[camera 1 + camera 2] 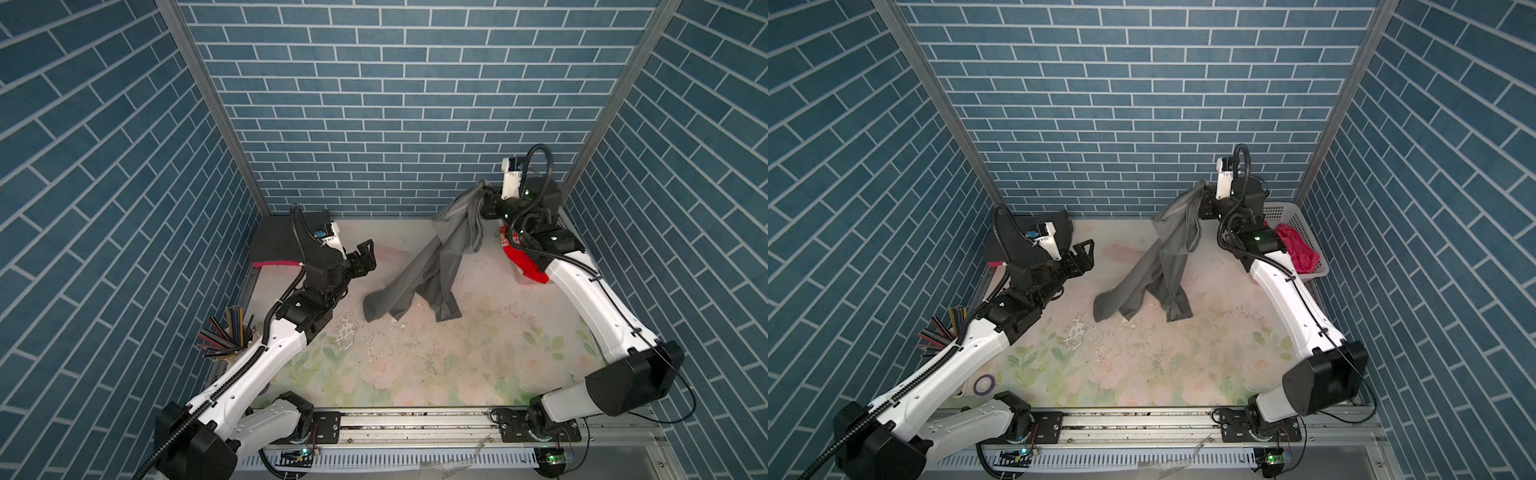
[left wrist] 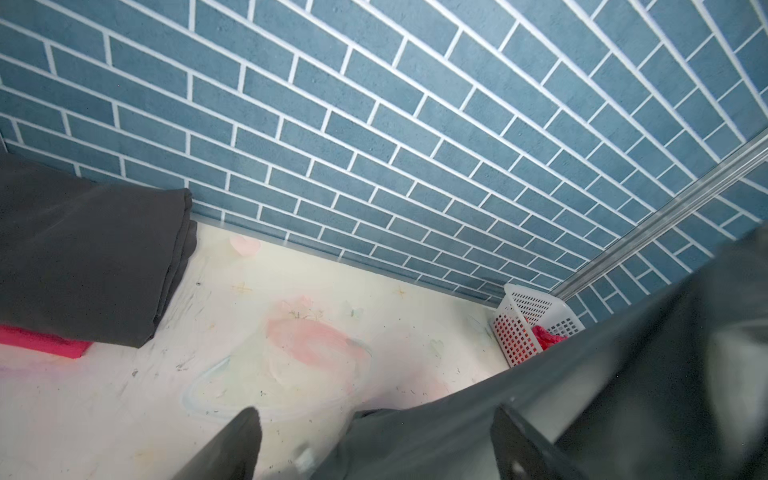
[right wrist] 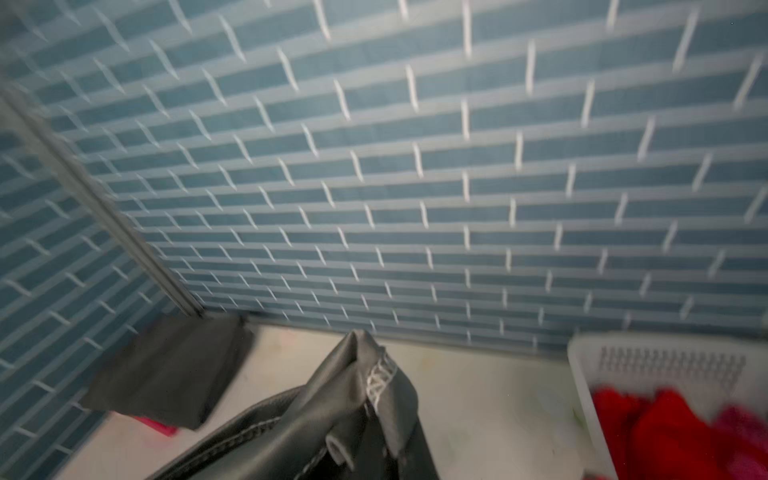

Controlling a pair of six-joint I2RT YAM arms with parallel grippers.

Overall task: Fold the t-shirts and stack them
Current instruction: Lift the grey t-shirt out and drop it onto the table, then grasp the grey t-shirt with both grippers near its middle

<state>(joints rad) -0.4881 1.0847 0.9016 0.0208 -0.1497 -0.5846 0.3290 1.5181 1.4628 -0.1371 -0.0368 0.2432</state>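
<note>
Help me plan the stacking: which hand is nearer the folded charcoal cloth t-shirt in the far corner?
Left. The left hand hangs open beside the folded charcoal t-shirt; the right hand is across the table, gripping a hanging mid-grey cloth t-shirt.

Reading the table (image 1: 415, 374) as a clock face in both top views, with 12 at the back wall: a folded t-shirt (image 1: 278, 241) lies in the 10 o'clock corner. It rests on top of a second t-shirt (image 1: 276, 264), whose edge sticks out toward 6. The basket (image 1: 1292, 220) sits in the 2 o'clock corner against the side wall, with loose t-shirts (image 1: 1302, 249) inside it. The hanging t-shirt (image 1: 432, 266) is pinched at 1 o'clock, above the table, by the right gripper (image 1: 484, 195), just beside the basket. It slopes down to the centre, where its lower ends meet the table. The left gripper (image 1: 368, 259) is between the folded t-shirt and the hanging t-shirt, apart from both. A pencil cup (image 1: 232, 336) stands at the 9 o'clock edge, and a tape roll (image 1: 984, 384) lies at 8.
</note>
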